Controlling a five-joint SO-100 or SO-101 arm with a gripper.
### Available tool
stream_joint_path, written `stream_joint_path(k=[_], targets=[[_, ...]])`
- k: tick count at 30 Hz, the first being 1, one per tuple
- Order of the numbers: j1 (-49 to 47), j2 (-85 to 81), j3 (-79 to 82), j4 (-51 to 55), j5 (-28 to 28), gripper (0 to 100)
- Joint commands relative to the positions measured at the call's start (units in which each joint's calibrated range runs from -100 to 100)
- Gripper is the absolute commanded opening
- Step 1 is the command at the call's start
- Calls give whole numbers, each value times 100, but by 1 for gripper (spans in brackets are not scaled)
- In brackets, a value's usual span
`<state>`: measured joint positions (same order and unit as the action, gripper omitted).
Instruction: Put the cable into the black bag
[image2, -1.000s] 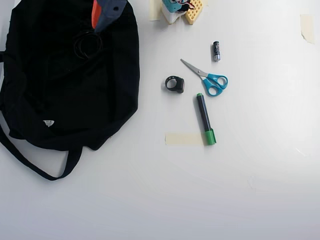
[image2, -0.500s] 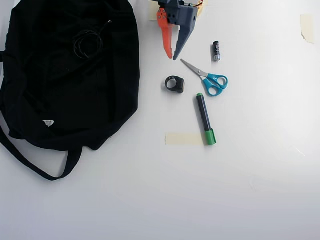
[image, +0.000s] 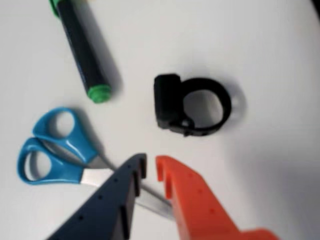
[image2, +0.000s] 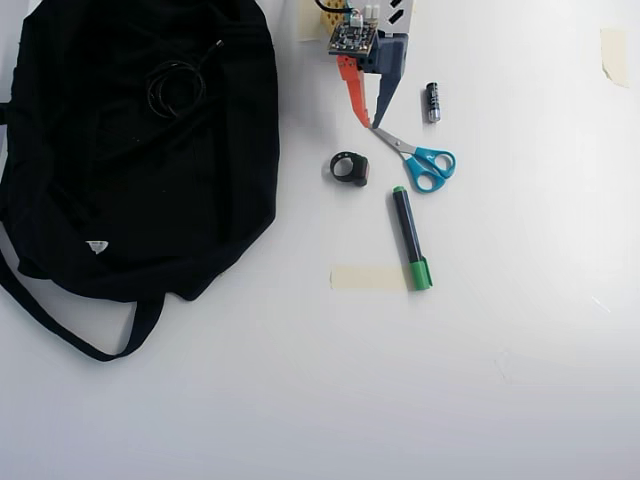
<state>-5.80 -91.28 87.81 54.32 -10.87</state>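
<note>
Cable (image2: 176, 88) lies as a loose coil on top of the black bag (image2: 120, 200), near the bag's upper edge in the overhead view, its short straight end pointing up and right toward the bag's rim. Whether it sits inside an opening or only on the fabric cannot be told.

Gripper (image2: 368, 125) is well to the right of the bag, over bare table, tips at the blade tip of the blue-handled scissors (image2: 420, 160). Fingers nearly together, a narrow gap between them, nothing held; wrist view confirms (image: 150, 167). The black ring-shaped object (image: 192, 106) lies just ahead of the tips and the green-capped marker (image: 82, 47) beyond.

Key relation: cable lies left of the gripper, within the bag's right edge.

Judgement: cable looks placed; arm is clear.
</note>
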Motion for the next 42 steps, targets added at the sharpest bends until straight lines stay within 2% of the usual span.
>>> stream_joint_path(k=[1,4,6,13,29,42], targets=[[-33,-722,581,64,143,2],[-18,-847,976,124,641,2],[12,-847,1057,124,746,2],[-10,-847,1147,253,730,2],[19,-847,1147,1674,725,2],[-10,-847,1147,1683,751,2]])
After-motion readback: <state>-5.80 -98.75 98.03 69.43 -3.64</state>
